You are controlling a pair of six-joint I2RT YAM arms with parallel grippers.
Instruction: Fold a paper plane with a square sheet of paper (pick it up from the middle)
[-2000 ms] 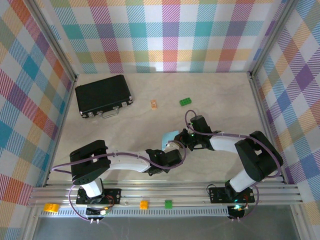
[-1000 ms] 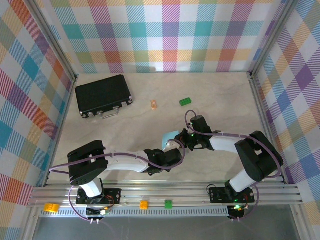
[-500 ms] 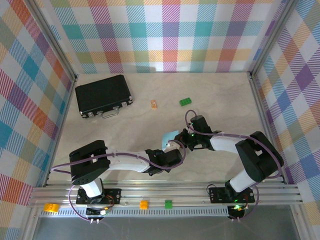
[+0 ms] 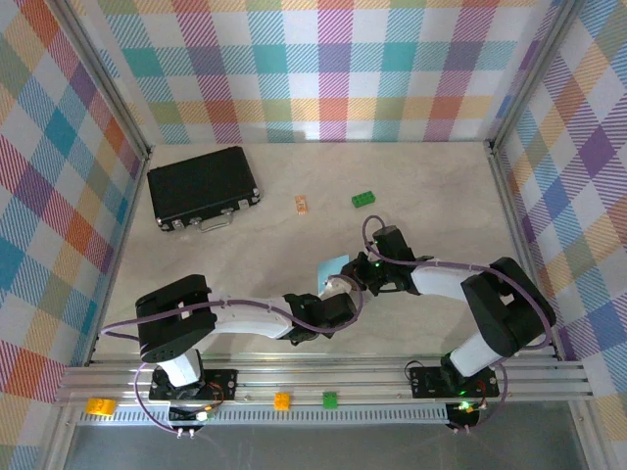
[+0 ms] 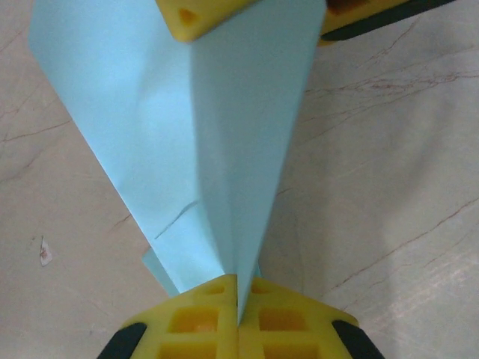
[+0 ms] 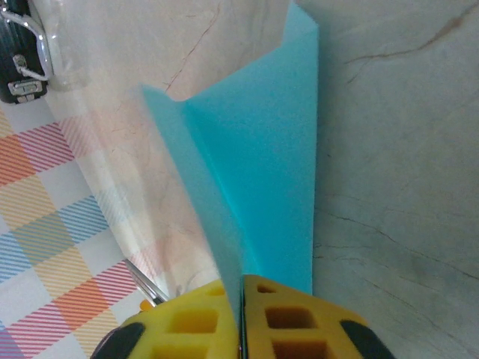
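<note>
1. Pinching shut just now, the left gripper (image 5: 238, 295) grips one end of the thin light-blue folded paper sheet (image 5: 217, 149), over the middle of the marbled table (image 4: 245, 240).
2. The right gripper (image 6: 241, 288) is letting go of the sheet close by.
3. With one end secured, creasing can proceed, I'd judge.

Colour key: light blue paper (image 5: 202, 149) on cream surface (image 4: 441, 196).
Paper plain but for a short dark line; surface marbled with thin brown veins; walls (image 4: 323, 69) plaid in teal, orange, purple, yellow and white; left pincer (image 5: 238, 299) and right pincer (image 6: 241, 292) yellow with black trim; arms (image 4: 245, 313) white and black; case (image 4: 201, 186) black; brick (image 4: 364, 199) green.
</note>
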